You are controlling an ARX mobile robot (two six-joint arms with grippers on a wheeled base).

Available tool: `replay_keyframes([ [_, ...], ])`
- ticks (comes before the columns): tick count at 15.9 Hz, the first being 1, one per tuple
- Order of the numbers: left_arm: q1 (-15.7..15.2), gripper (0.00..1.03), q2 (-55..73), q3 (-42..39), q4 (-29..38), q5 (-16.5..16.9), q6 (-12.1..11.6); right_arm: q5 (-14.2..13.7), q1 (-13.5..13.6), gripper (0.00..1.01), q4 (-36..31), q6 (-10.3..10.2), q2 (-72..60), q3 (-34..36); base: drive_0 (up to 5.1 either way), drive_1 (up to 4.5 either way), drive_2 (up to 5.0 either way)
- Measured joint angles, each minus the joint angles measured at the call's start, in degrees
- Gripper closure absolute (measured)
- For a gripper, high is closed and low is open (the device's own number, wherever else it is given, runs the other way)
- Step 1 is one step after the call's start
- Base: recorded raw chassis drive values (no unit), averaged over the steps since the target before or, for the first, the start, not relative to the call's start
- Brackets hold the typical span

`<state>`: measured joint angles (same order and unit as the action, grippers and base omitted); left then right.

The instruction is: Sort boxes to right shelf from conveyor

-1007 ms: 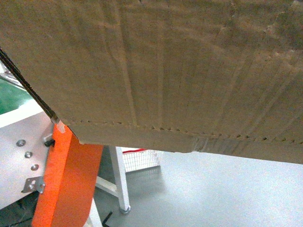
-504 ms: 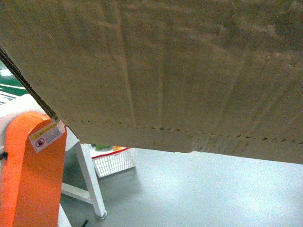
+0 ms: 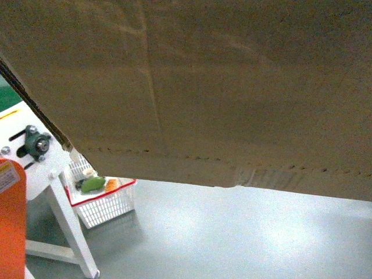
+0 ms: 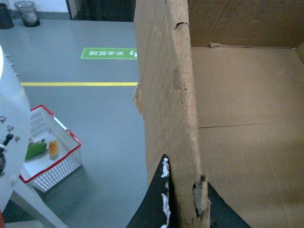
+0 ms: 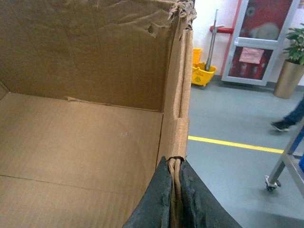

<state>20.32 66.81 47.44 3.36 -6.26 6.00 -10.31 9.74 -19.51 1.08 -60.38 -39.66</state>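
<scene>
A large brown cardboard box [image 3: 221, 87] hangs in the air between my two grippers and fills most of the head view. My left gripper [image 4: 187, 205] is shut on the box's left wall [image 4: 166, 95], one black finger [image 4: 156, 199] outside and one inside. The box's torn right wall [image 5: 178, 95] is pinched flat in my right gripper [image 5: 176, 194], which is shut. The box's inside [image 5: 80, 137] is empty. The conveyor [image 3: 17, 151] shows at the far left as a white panel with a bearing, a green sliver and an orange cover [image 3: 9, 226]. One steel leg on a castor of the right shelf [image 5: 281, 170] shows at the far right.
A white basket with a red rim [image 3: 104, 200] holding small items stands on the grey floor beside the conveyor leg. Yellow floor lines [image 5: 237, 144] run across. A person's leg [image 5: 289, 118], a yellow mop bucket [image 5: 202, 73] and a potted plant [image 5: 292, 71] are farther off.
The head view has swung right: the orange cover and white panel have slid left, and the basket has come into fuller sight. The box stays held in the same place in the view.
</scene>
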Motion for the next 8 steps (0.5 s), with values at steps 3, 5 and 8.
replay_keyframes([
  [3,0.00,0.99,0.00,0.00,0.00,0.00,-0.02,0.00,0.00,0.99,0.00,0.00,0.00,0.00,-1.6,-1.56,-1.6],
  [5,0.00,0.99,0.00,0.00,0.00,0.00,-0.02,-0.02,0.00,0.99,0.02,0.00,0.00,0.00,-1.6,-1.63,-1.6],
  [8,0.00,0.99,0.00,0.00,0.00,0.00,-0.02,-0.02,0.00,0.99,0.02,0.00,0.00,0.00,-1.6,-1.59,-1.6],
])
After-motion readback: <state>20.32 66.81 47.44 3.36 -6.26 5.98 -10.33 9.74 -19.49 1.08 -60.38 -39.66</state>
